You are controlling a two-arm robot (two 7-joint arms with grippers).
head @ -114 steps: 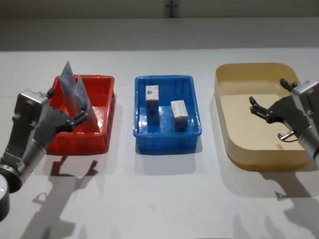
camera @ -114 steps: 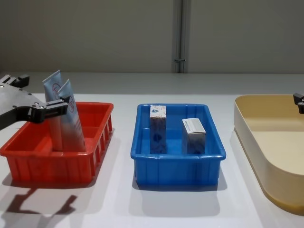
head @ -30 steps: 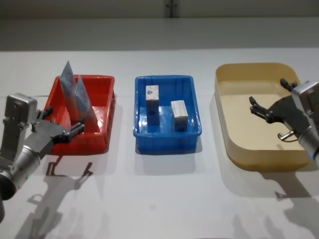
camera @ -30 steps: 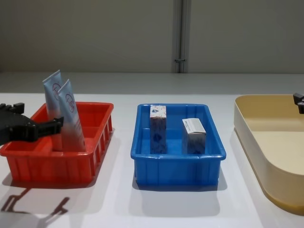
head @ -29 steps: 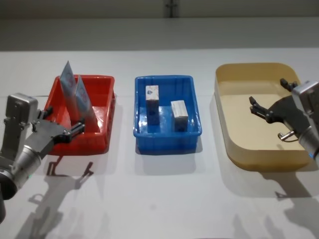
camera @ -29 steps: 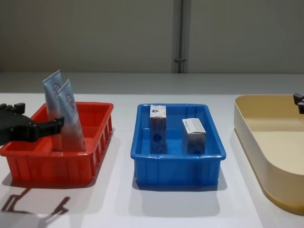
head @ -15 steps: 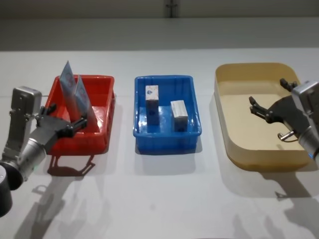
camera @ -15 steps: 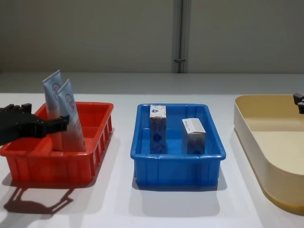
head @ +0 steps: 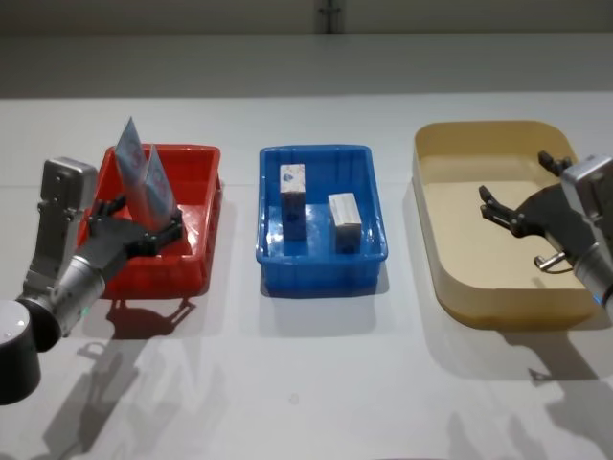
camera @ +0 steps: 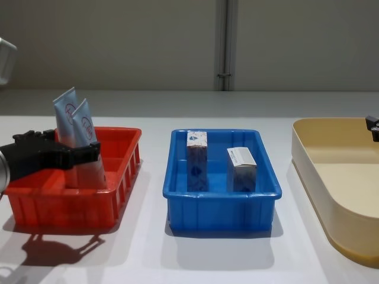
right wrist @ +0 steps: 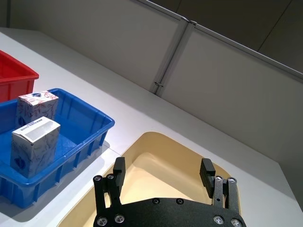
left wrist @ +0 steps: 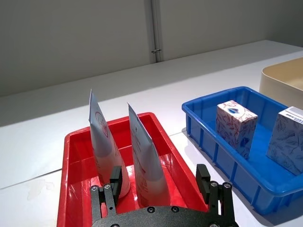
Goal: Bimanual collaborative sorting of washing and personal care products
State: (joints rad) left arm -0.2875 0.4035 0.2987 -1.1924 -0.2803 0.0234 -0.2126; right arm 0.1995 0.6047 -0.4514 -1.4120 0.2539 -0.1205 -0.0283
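Facing two pale-blue squeeze tubes (head: 144, 182) upright in the red plastic bin (head: 205, 209), the left gripper (head: 144, 222) has jaws wide — probably to grasp one — while the right gripper (head: 514, 182), wide too, idles above the beige plastic tub (head: 431, 240).

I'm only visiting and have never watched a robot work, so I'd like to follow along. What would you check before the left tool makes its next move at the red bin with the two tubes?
1. Left tool open: ok, the jaws stand apart.
2. Nearer tube lined up between those jaws: ok in the left wrist view. Whether they touch it: cannot tell.
3. Nearer tube and rear tube upright in the red bin: ok.
4. Right tool free: ok, it is open and holds nothing, above the beige bin.
5. Left carton and right carton in the blue bin, away from both tools: ok.
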